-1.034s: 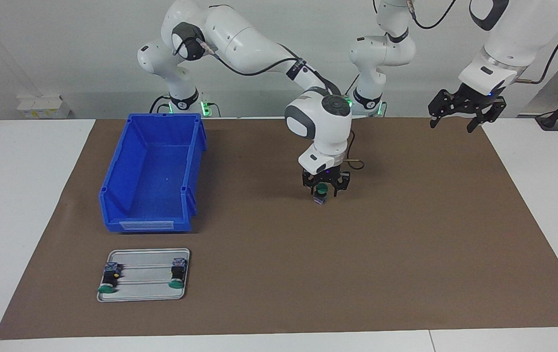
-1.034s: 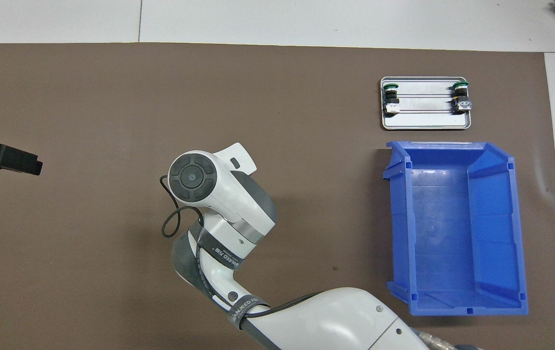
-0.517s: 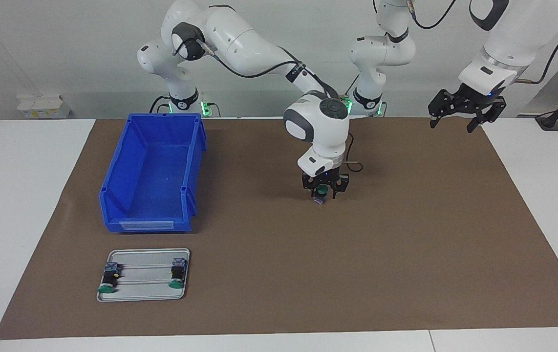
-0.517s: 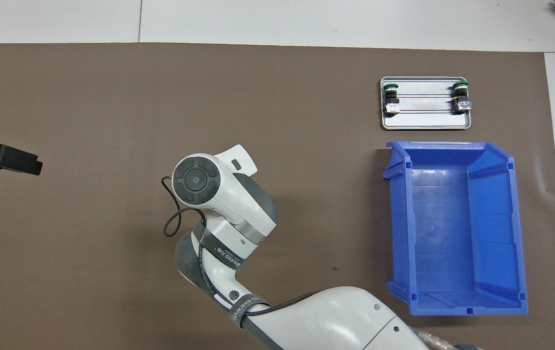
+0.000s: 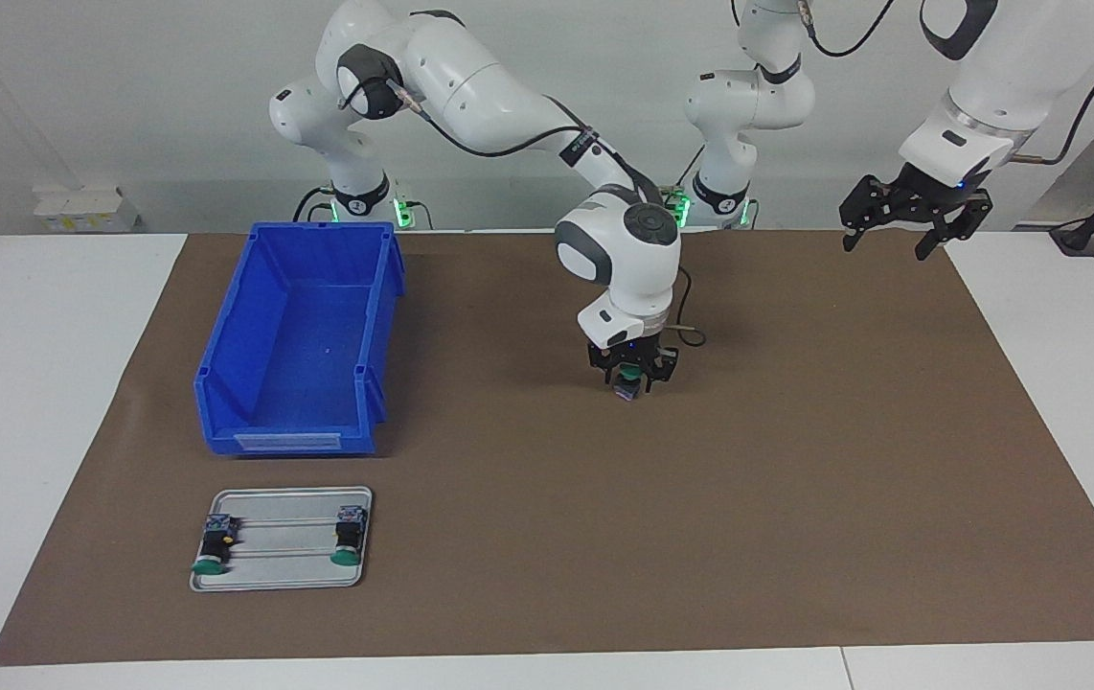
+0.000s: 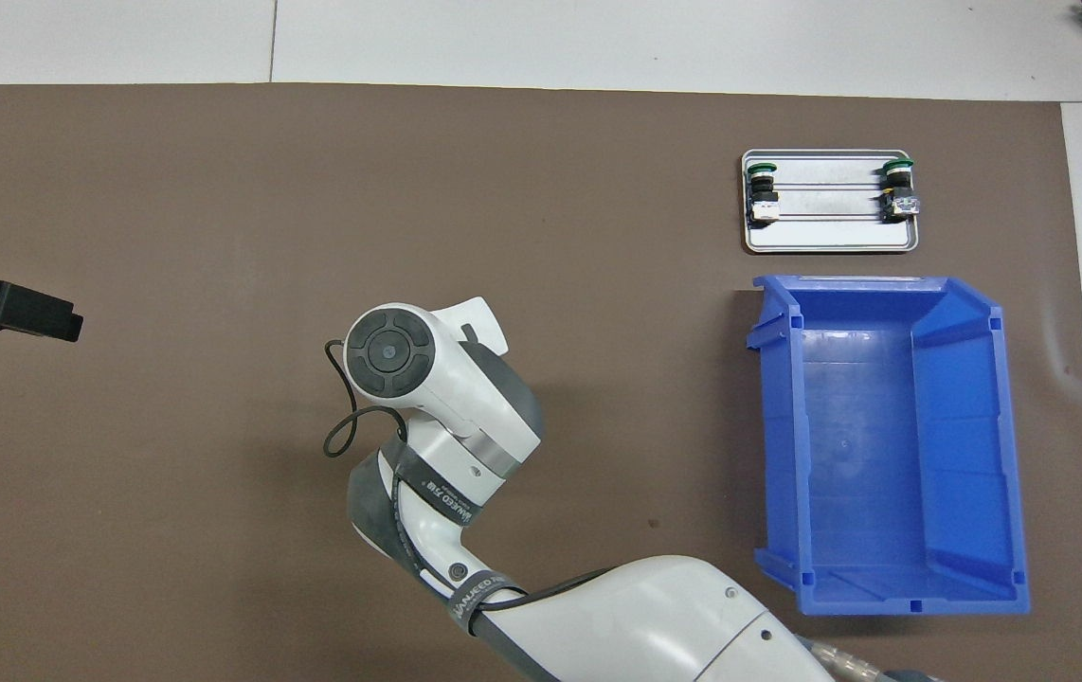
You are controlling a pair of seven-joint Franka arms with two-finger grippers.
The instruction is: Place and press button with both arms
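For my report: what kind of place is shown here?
Probably a robotics lab test bench: two white arms fixed at a table covered by a brown mat, with a blue bin and a metal tray of buttons.

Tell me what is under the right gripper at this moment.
In the facing view the right gripper points straight down over the brown mat, with the button between its fingers. Whether the button's base touches the mat cannot be told. From overhead, the arm's wrist covers both.
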